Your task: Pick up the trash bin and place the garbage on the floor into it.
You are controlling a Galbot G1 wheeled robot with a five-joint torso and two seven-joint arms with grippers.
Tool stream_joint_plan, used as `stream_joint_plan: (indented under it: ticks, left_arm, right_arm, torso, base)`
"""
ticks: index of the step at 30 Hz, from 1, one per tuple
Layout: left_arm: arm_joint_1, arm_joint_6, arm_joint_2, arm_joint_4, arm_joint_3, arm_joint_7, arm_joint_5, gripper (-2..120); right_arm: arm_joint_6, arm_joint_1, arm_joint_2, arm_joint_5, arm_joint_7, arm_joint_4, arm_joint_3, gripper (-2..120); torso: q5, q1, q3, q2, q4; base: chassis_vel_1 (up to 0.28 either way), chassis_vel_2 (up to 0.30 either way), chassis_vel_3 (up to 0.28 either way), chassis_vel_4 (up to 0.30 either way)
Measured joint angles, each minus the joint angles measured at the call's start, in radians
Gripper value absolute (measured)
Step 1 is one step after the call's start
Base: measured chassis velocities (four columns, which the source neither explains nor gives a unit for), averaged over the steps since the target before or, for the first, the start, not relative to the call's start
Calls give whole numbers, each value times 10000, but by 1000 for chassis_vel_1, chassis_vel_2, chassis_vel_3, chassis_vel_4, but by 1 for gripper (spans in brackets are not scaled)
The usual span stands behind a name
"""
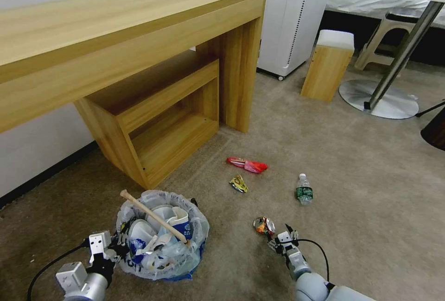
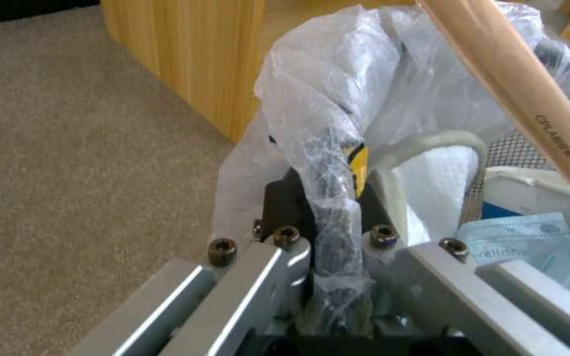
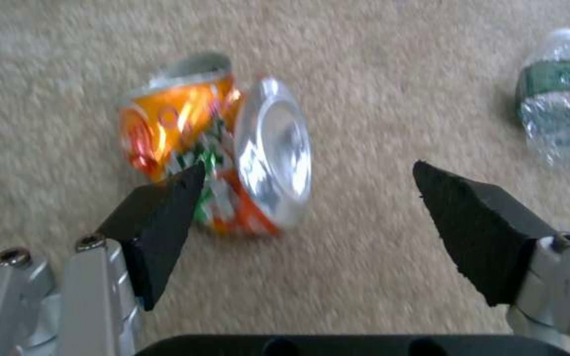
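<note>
1. Trash bin point(image 1: 163, 238) stands on the floor point(image 1: 352, 208), part-filled; left gripper point(image 2: 334, 232) fingers pinch its rim.
2. Right gripper point(image 3: 308, 207) fingers are spread beside the crushed can point(image 3: 215, 143).
3. Remaining: can, bottle point(image 1: 304, 190), red wrapper point(image 1: 247, 164) and yellow wrapper point(image 1: 238, 184).

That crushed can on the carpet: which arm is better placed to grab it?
The right. Its end effector is open just by the crushed can, while the left end effector is shut on the trash bin rim.
</note>
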Motion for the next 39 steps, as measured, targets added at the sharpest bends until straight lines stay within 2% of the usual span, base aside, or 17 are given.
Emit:
stream_joint_plan:
  ticks: [7, 14, 17, 18, 21, 22, 25, 27, 30, 33, 37, 39]
  left_arm:
    - [31, -49, 36, 5, -59, 9, 4, 3]
    - [-16, -66, 40, 3, -46, 8, -19, 3]
    - [-11, -96, 4, 26, -40, 9, -11, 3]
    - [-11, -96, 4, 26, -40, 9, -11, 3]
    - [-12, -104, -3, 32, -38, 9, -11, 3]
    - [-12, -104, -3, 32, -38, 9, -11, 3]
    - [-28, -109, -34, 49, -31, 9, -10, 3]
    - [-31, -110, -43, 52, -28, 10, -9, 3]
    - [-44, -111, -52, 56, -28, 10, -7, 3]
    - [-64, -112, -48, 64, -52, 11, -7, 3]
    - [-91, -113, -37, 99, -78, 11, -11, 3]
    - [-98, -113, -23, 133, -85, 11, -12, 3]
  right_arm:
    - [-48, 367, 209, 92, 22, -87, -250, 78]
    - [-97, 381, 342, 95, 77, -273, -300, 62]
    - [-105, 376, 383, 83, 82, -384, -302, 45]
    - [-105, 376, 383, 83, 82, -384, -302, 45]
    - [-105, 393, 407, 70, 82, -471, -308, 32]
    - [-105, 393, 407, 70, 82, -471, -308, 32]
    - [-94, 406, 420, 59, 75, -488, -318, 16]
    - [-82, 406, 409, 57, 72, -457, -318, 11]
    - [-40, 401, 379, 56, 52, -369, -309, 6]
    - [235, 361, 239, 117, -122, -61, -172, 5]
    - [945, 257, -136, 182, -601, 713, 178, 5]
    - [1418, 226, -514, 215, -1002, 1555, 516, 5]
  torso:
    - [0, 0, -1, 1, 2]
    - [0, 0, -1, 2, 1]
    - [-1, 0, -1, 2, 1]
    - [-1, 0, -1, 2, 1]
    - [0, 0, -1, 2, 0]
    - [0, 0, -1, 2, 0]
    - [0, 0, -1, 2, 1]
    - [-1, 0, -1, 2, 0]
    - [-1, 0, -1, 2, 0]
    - [2, 0, -1, 2, 1]
    - [3, 0, 0, 2, 0]
    - [0, -1, -1, 2, 1]
  base:
    - [0, 0, 0, 0]
    - [0, 0, 0, 0]
    - [0, 0, 0, 0]
    - [0, 0, 0, 0]
    - [0, 0, 0, 0]
    - [0, 0, 0, 0]
    - [0, 0, 0, 0]
    - [0, 0, 0, 0]
    - [0, 0, 0, 0]
    - [0, 0, 0, 0]
    - [0, 0, 0, 0]
    - [0, 0, 0, 0]
